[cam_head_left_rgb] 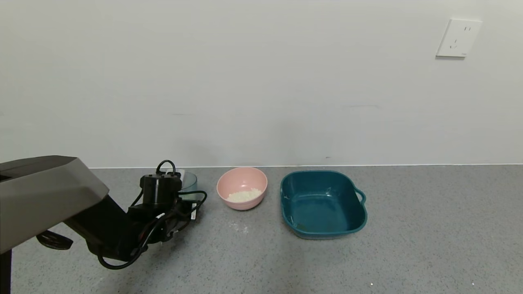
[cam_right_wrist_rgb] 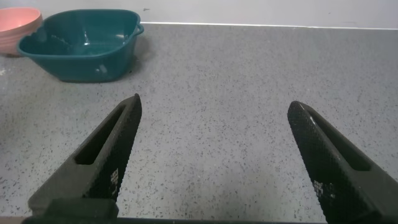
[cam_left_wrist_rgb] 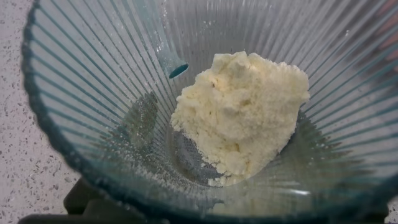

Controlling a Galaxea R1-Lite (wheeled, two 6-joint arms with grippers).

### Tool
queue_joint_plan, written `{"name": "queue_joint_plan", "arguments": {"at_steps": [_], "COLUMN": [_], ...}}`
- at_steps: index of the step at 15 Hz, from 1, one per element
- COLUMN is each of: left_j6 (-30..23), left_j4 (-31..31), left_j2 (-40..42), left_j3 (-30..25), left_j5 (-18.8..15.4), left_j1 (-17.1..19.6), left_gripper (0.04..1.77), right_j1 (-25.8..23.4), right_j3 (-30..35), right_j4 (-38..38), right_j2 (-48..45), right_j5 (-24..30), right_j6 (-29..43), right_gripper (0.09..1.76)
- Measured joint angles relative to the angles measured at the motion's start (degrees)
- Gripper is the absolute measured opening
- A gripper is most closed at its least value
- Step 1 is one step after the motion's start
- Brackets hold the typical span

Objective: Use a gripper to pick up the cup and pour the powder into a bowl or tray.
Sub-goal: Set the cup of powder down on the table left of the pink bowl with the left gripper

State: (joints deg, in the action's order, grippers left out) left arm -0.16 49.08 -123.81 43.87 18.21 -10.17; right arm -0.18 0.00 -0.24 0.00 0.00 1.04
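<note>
The grey speckled tabletop [cam_head_left_rgb: 408,245] carries everything in a row along the wall: the dark teal tray [cam_head_left_rgb: 322,204] well to the right, the pink bowl [cam_head_left_rgb: 242,188] just left of it with a little pale powder already in its bottom, and the ribbed cup [cam_head_left_rgb: 188,182] just left of the bowl, half hidden behind the left tool [cam_head_left_rgb: 179,200]. The left tool is pressed right up to the cup, whose ribbed wall fills the left wrist view, but whether its fingers are closed on the wall cannot be told. Inside the cup sits a clumped heap of cream powder [cam_left_wrist_rgb: 242,112], though some appears already poured into the bowl. To do this step well, the grasp should be firm on the cup's wall below the rim, the lift straight up so the heap does not slide, and the carry short, rim brought over the bowl's middle before tipping slowly. A few spilt grains [cam_head_left_rgb: 241,226] lie in front of the bowl, a warning against tipping early. The right tool [cam_right_wrist_rgb: 217,162] is idle with its jaws spread wide above bare tabletop to the right of the tray.
</note>
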Motion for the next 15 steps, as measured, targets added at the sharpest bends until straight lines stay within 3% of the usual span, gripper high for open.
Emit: {"name": "queue_joint_plan", "arguments": {"at_steps": [4,15], "left_j6": [0.3,0.6], "left_j4": [3.6,4.1], "left_j2": [-0.9,-1.7], "left_j3": [-0.1,-0.6], "left_j5": [0.2,0.1], "left_j1": [0.0,0.0], "left_gripper": [1.26,1.26], "right_j1": [0.0,0.0], "right_j3": [0.0,0.0], "right_j4": [0.0,0.0], "right_j2": [0.0,0.0], "right_j5": [0.0,0.0], "right_j6": [0.0,0.0], "right_gripper": [1.71,1.71]}}
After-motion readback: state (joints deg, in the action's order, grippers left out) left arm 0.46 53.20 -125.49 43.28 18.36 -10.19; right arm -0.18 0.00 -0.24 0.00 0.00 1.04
